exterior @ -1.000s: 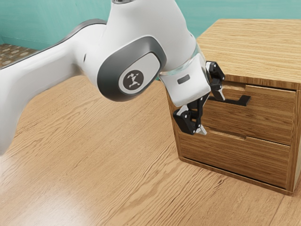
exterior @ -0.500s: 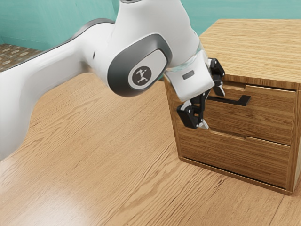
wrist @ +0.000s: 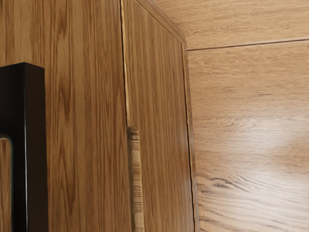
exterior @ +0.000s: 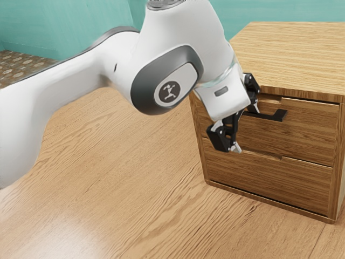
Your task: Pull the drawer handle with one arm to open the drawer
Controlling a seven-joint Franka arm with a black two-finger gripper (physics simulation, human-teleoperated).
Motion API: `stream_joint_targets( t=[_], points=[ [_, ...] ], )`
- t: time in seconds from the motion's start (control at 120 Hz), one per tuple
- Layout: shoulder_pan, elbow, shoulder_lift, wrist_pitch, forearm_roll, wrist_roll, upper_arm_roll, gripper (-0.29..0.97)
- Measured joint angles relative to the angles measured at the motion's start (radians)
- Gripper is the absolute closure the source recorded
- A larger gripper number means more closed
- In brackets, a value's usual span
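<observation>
Tabletop (exterior: 108, 194) in oak grain lies nearest. Over it the white arm (exterior: 81, 91) comes in from about ten o'clock and reaches toward three.

At the arm's end the gripper (exterior: 242, 123) is released: one black finger sits at twelve o'clock of the drawer handle (exterior: 267, 114) and the other at six. They stand well apart, and neither visibly presses the bar. The handle's nine o'clock end sits in or just behind the gap between them.

The handle is a slim black bar running from nine to three across the top drawer (exterior: 302, 132). Short legs hold it off the wood, and the wrist view shows it (wrist: 24, 145) proud of the drawer front (wrist: 82, 121). The drawer front looks level with the lower drawer (exterior: 269, 175), so I judge it not yet drawn out.

The bar looks rigid and smooth, likely a little slick, though it should not bend or break. The best hold is around the bar's straight run, clear of the leg, with the fingers closed firmly above and below. The drawer should slide rather than lift, so the pull wants to be straight out; a skewed tug could bind it.

Behind stands the cabinet (exterior: 291, 54), and farthest back is the teal wall (exterior: 54, 21).
</observation>
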Motion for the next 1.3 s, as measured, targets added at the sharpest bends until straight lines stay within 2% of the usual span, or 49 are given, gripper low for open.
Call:
stream_joint_targets(
  t=[0.367,0.433,0.633,0.675,0.792,0.817,0.933,1.05,1.2,1.3],
  points=[
    [-0.010,-0.004,0.010,0.002,-0.010,-0.017,0.010,-0.07],
    [-0.008,-0.002,0.009,0.002,-0.010,-0.020,0.006,-0.01],
    [-0.006,-0.001,0.009,0.004,-0.008,-0.024,0.003,0.01],
    [-0.004,0.000,0.010,0.004,-0.007,-0.025,0.000,0.07],
    [-0.001,0.000,0.010,0.007,-0.002,-0.029,-0.003,0.12],
    [-0.001,0.000,0.010,0.007,-0.002,-0.030,-0.003,0.17],
    [-0.004,-0.002,0.007,0.010,0.001,-0.033,-0.002,0.29],
    [-0.008,-0.010,0.001,0.010,0.002,-0.037,0.002,0.29],
    [-0.013,-0.025,-0.009,0.010,0.002,-0.042,0.004,0.23],
    [-0.015,-0.041,-0.024,0.007,0.002,-0.045,0.003,0.25]
  ],
)
